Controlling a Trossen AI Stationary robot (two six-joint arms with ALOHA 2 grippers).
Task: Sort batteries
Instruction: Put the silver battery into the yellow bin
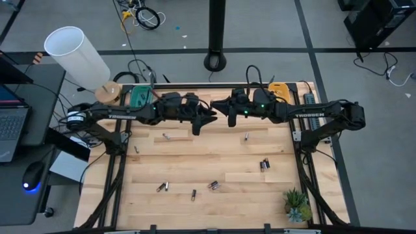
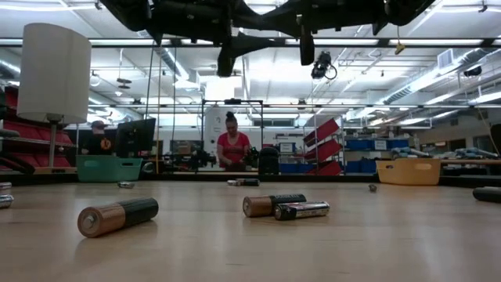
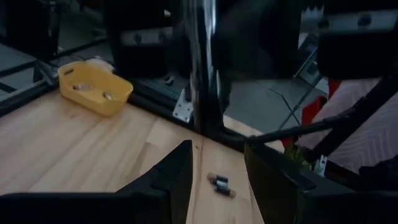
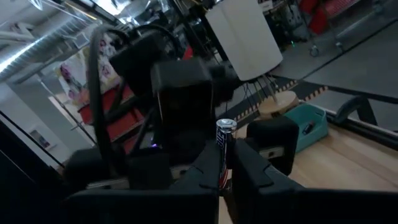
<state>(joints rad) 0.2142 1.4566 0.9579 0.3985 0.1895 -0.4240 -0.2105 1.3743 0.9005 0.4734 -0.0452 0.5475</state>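
Note:
Several batteries lie scattered on the wooden table [image 1: 195, 159], among them one [image 1: 166, 136] near the middle left, a pair [image 1: 264, 164] at the right and a pair [image 2: 286, 207] close to the near edge. Both grippers hang high over the table's far middle, facing each other. My left gripper [image 1: 203, 122] [image 3: 217, 149] is open with nothing between its fingers; a battery pair [image 3: 221, 184] lies on the table below it. My right gripper [image 1: 229, 119] [image 4: 227, 171] is shut on one battery [image 4: 225, 140] with a silvery top. My right gripper pinches the battery's lower half [image 4: 224, 163] between its two fingers. The fingers come at it level, from the table's right, and lie across it. The battery stands upright with its silvery top above the fingers, lifted well clear of the table.
A teal tray [image 1: 140, 97] sits at the far left corner and a yellow-orange tray [image 1: 279, 91] [image 3: 93, 87], holding two batteries, at the far right. A white lamp [image 1: 78, 55] stands by the teal tray. A small plant [image 1: 298, 205] occupies the near right corner.

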